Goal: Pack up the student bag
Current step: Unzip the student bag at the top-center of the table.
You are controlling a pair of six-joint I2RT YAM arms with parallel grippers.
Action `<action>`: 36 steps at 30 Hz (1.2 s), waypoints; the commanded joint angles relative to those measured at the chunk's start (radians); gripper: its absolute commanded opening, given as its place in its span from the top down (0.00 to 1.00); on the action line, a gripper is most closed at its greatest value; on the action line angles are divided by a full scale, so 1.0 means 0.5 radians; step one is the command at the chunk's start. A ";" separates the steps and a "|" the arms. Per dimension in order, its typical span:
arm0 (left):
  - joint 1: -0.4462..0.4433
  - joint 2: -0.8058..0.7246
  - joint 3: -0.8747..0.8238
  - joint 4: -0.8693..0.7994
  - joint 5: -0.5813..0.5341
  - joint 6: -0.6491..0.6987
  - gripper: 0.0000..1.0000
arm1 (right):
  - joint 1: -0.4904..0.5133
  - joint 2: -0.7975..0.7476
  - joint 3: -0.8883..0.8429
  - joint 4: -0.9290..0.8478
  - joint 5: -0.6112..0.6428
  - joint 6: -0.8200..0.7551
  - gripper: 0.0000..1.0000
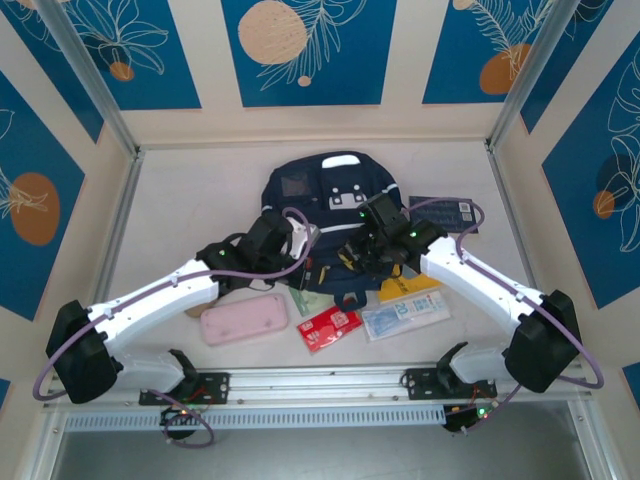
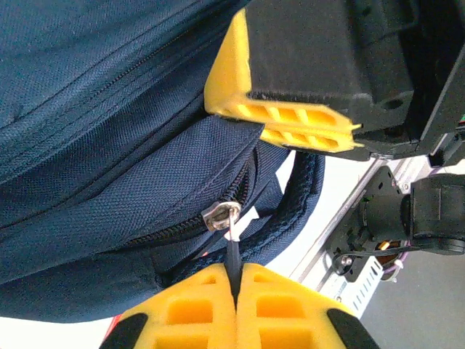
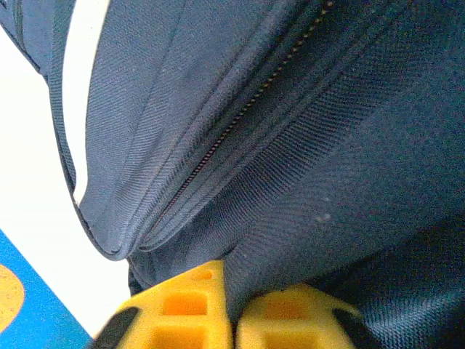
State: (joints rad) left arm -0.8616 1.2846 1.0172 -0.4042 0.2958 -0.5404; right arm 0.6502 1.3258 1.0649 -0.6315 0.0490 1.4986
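Packing judged barely begun: left hand (image 2: 234, 291) clamped on the zip pull (image 2: 221, 216) of the student bag (image 2: 109, 109), right hand (image 3: 231, 305) clamped on its fabric, pink case (image 1: 245, 322) and red packet (image 1: 331, 328) unpacked on the table

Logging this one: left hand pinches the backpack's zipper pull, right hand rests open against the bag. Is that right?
Not quite. The left hand does pinch the zipper pull of the student bag, but the right hand is not open: the right wrist view shows it shut on a fold of the bag's fabric.
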 commanded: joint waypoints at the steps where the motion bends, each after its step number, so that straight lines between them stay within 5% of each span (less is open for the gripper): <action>1: -0.044 -0.059 0.118 0.060 0.007 0.080 1.00 | -0.041 -0.009 -0.012 0.057 0.100 -0.008 1.00; 13: 0.068 -0.097 -0.002 -0.209 -0.512 0.063 1.00 | -0.223 -0.265 -0.137 0.082 0.030 -0.107 1.00; 30: 0.420 0.013 -0.026 -0.138 -0.340 -0.033 1.00 | -0.481 -0.315 -0.139 0.168 -0.211 -0.491 1.00; 36: 0.416 -0.100 -0.042 -0.082 -0.225 0.007 1.00 | -0.610 -0.135 -0.072 0.337 -0.585 -0.639 0.97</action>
State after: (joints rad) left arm -0.6693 1.2911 0.9989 -0.4702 0.1593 -0.5480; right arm 0.3702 1.2297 0.9897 -0.5274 -0.1562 1.2537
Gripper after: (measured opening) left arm 0.040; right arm 0.051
